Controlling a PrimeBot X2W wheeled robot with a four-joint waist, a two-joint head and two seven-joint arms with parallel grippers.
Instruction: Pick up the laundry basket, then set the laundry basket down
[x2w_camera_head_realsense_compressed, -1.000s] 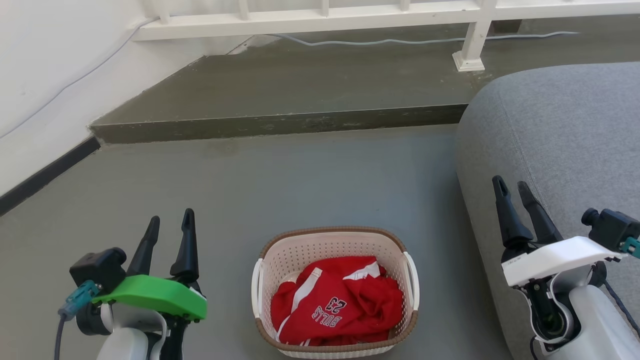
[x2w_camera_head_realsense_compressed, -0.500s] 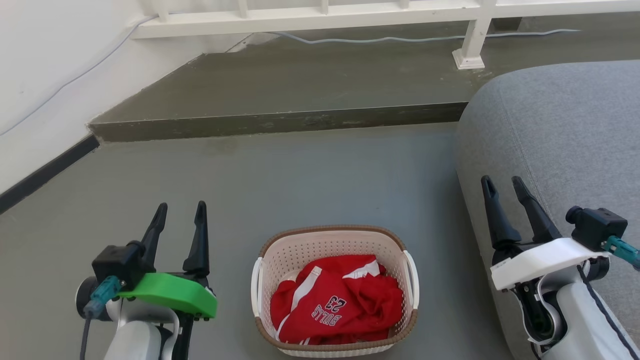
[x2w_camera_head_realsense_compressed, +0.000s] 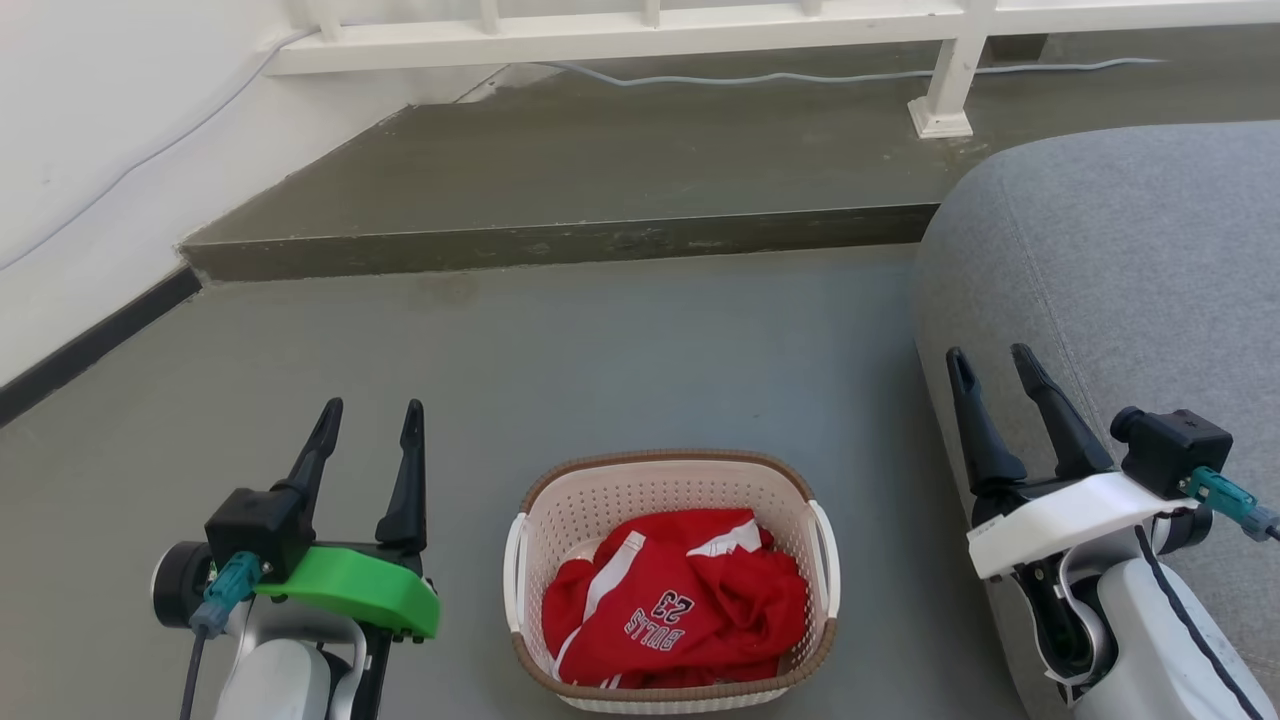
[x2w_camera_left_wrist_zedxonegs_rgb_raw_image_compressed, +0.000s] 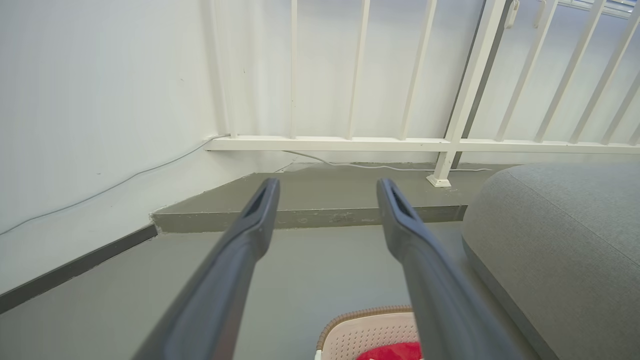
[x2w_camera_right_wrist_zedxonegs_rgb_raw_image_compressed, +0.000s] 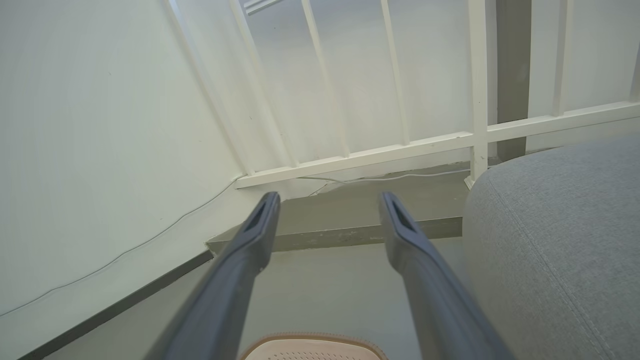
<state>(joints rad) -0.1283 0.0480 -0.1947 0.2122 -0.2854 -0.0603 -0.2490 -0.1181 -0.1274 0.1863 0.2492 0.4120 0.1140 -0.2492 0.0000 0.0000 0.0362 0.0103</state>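
**Both grippers open and empty, basket on the floor between them**

The rounded-rectangular, cream-white perforated plastic laundry basket (x2w_camera_head_realsense_compressed: 655, 492), with a brown woven-look rim band, stands on the smooth grey floor (x2w_camera_head_realsense_compressed: 600, 350). It sits to the right of the left gripper (x2w_camera_head_realsense_compressed: 372, 410) and to the left of the right gripper (x2w_camera_head_realsense_compressed: 988, 356), closer to the robot than either pair of fingertips. Inside it lies a crumpled red jersey with white trim (x2w_camera_head_realsense_compressed: 680, 610), lettered "BULLS 23".

The left gripper, on a green-shelled wrist, has its two long dark fingers spread well apart with nothing between them. It is near the basket's white loop handle (x2w_camera_head_realsense_compressed: 514, 575) on that side without touching it. In the left wrist view, bare floor shows between the fingers of the left gripper (x2w_camera_left_wrist_zedxonegs_rgb_raw_image_compressed: 327, 184), and the basket (x2w_camera_left_wrist_zedxonegs_rgb_raw_image_compressed: 367, 316) shows low beside its right finger.

The right gripper, on a white-shelled wrist, is parted just as wide and holds nothing. It is clear of the other white loop handle (x2w_camera_head_realsense_compressed: 828, 570). A rounded grey fabric sofa (x2w_camera_head_realsense_compressed: 1100, 260) bulges just to its right; whether they touch cannot be told. In the right wrist view the basket (x2w_camera_right_wrist_zedxonegs_rgb_raw_image_compressed: 312, 339) lies below the right gripper (x2w_camera_right_wrist_zedxonegs_rgb_raw_image_compressed: 328, 197).

Beyond both sets of fingertips are a raised grey concrete step (x2w_camera_head_realsense_compressed: 580, 170) and a white-painted railing (x2w_camera_head_realsense_compressed: 620, 35).
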